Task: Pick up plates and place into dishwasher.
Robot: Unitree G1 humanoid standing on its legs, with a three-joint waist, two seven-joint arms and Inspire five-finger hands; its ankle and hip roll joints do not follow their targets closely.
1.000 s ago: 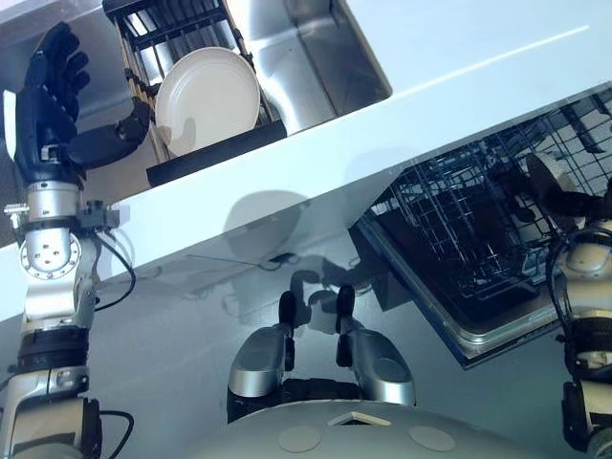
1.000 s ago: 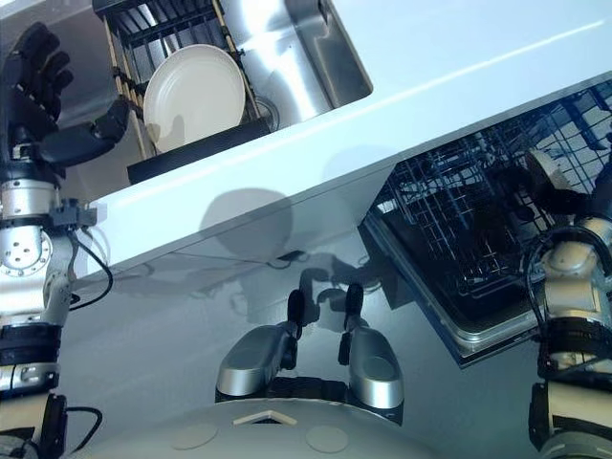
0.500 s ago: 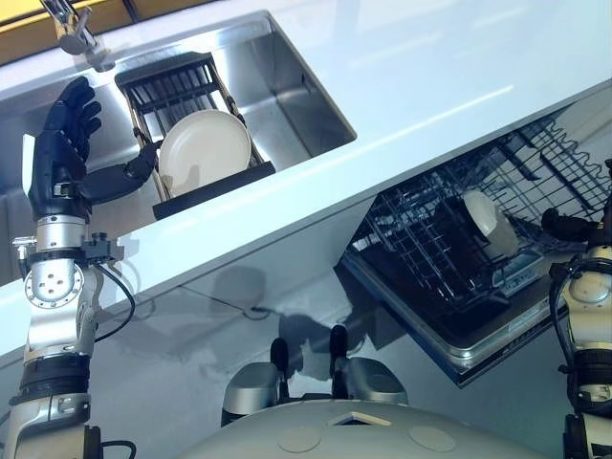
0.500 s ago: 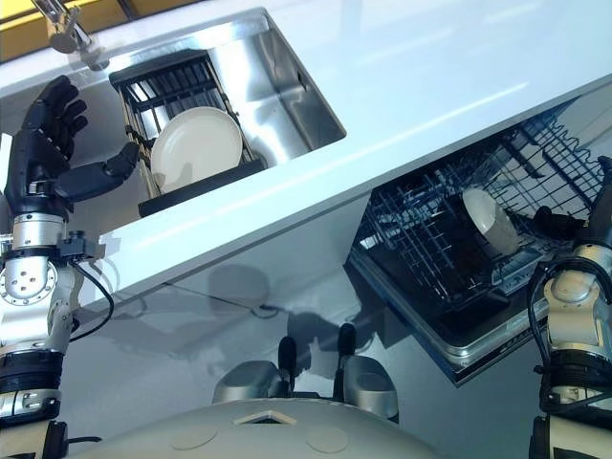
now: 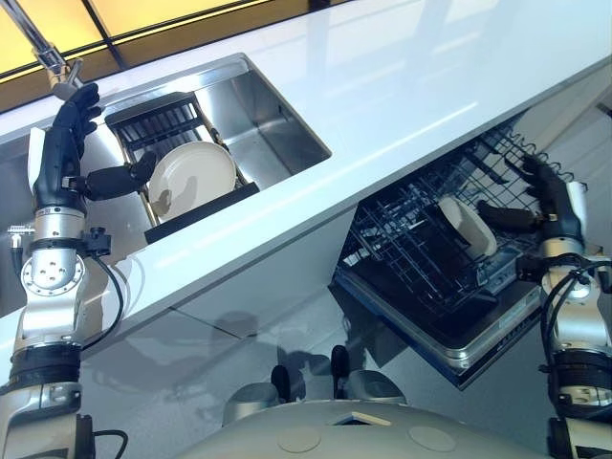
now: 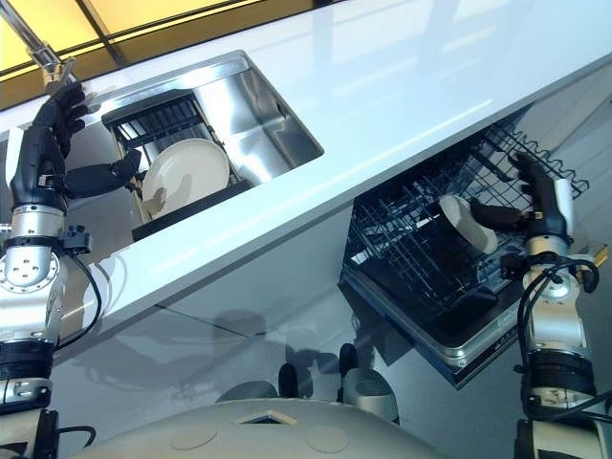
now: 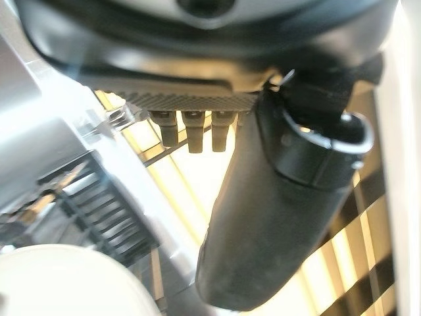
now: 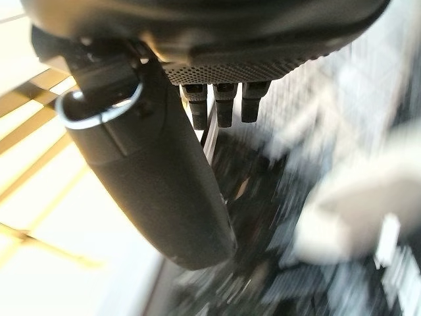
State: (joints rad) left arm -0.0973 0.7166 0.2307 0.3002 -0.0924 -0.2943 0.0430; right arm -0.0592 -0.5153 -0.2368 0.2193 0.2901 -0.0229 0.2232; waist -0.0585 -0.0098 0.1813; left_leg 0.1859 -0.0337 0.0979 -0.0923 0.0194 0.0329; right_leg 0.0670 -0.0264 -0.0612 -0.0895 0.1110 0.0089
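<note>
Two plates are in sight. One plate (image 5: 191,173) lies nearly flat in a dark rack (image 5: 163,134) set inside the steel sink (image 5: 258,105), which is sunk into the white table (image 5: 402,86); a tap (image 5: 53,53) stands at the sink's far corner. The left hand (image 5: 67,143) is raised just beside this plate, its fingers straight and pointing forward, its thumb (image 5: 120,178) stretched sideways toward the plate's rim; whether the thumb touches the rim cannot be told. The left wrist view shows the thumb (image 7: 276,210) standing out, the fingers straight, and the plate's pale edge (image 7: 66,283) past them. A second plate (image 5: 467,226) stands tilted in the wire basket (image 5: 421,258) of the dishwasher (image 5: 478,335), drawn out below the table's front edge. The right hand (image 5: 547,196) is held beside that plate, fingers spread and relaxed, thumb reaching toward it, holding nothing.
</note>
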